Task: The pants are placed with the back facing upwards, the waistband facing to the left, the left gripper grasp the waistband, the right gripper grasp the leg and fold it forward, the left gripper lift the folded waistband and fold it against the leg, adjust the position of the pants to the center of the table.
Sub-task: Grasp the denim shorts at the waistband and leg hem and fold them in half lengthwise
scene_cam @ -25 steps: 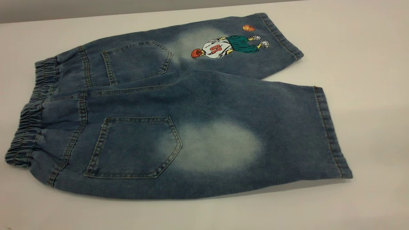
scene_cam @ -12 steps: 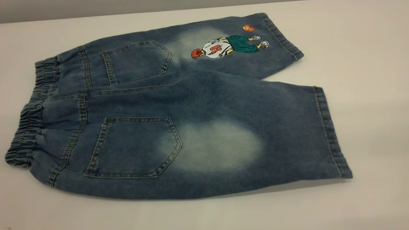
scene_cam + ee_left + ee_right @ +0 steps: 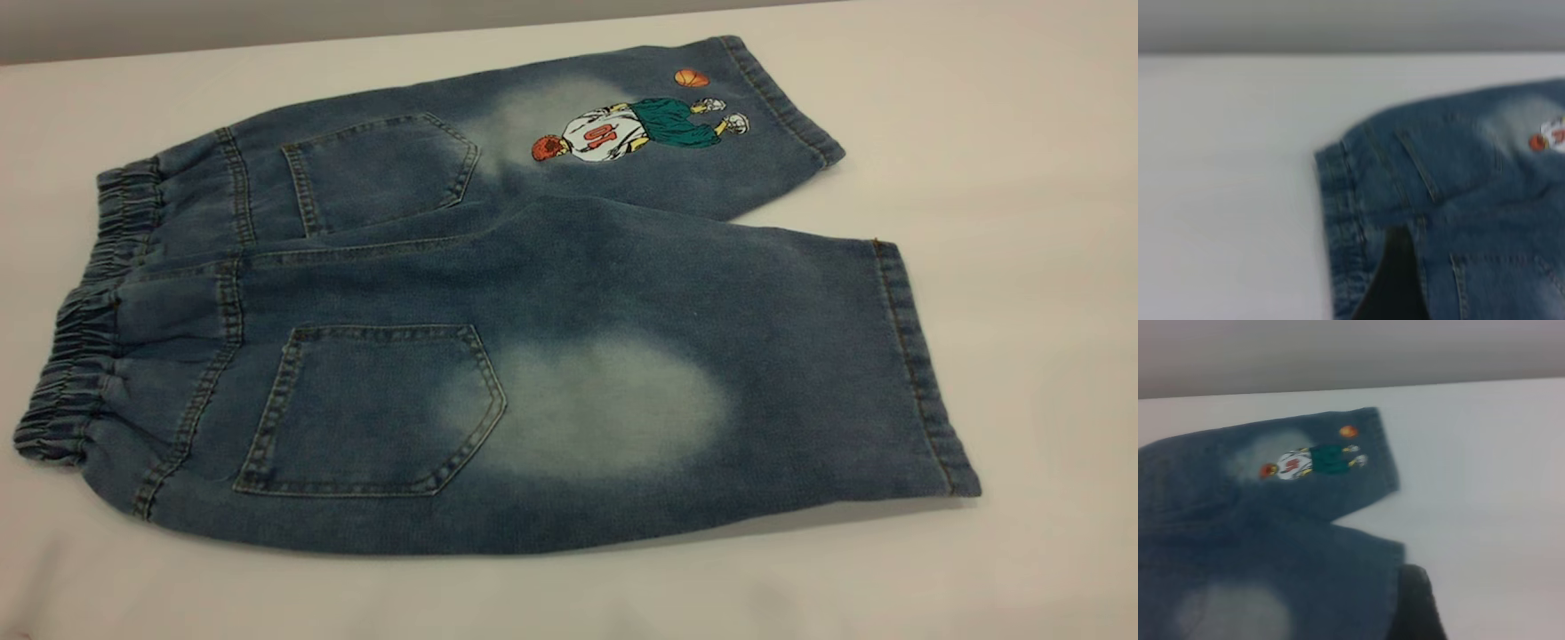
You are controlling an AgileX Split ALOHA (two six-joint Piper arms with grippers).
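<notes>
The pants lie flat and back up on the table, two patch pockets showing. The ruched waistband is at the left. The plain leg with the pale oval lies nearest the front, and the leg with the player print lies behind it. No gripper shows in the exterior view. In the left wrist view a black part of my left gripper hangs over the waistband. In the right wrist view a black part of my right gripper sits by the leg's hem.
Bare white tabletop surrounds the pants on all sides, widest at the right and along the front. A grey wall runs behind the table's far edge.
</notes>
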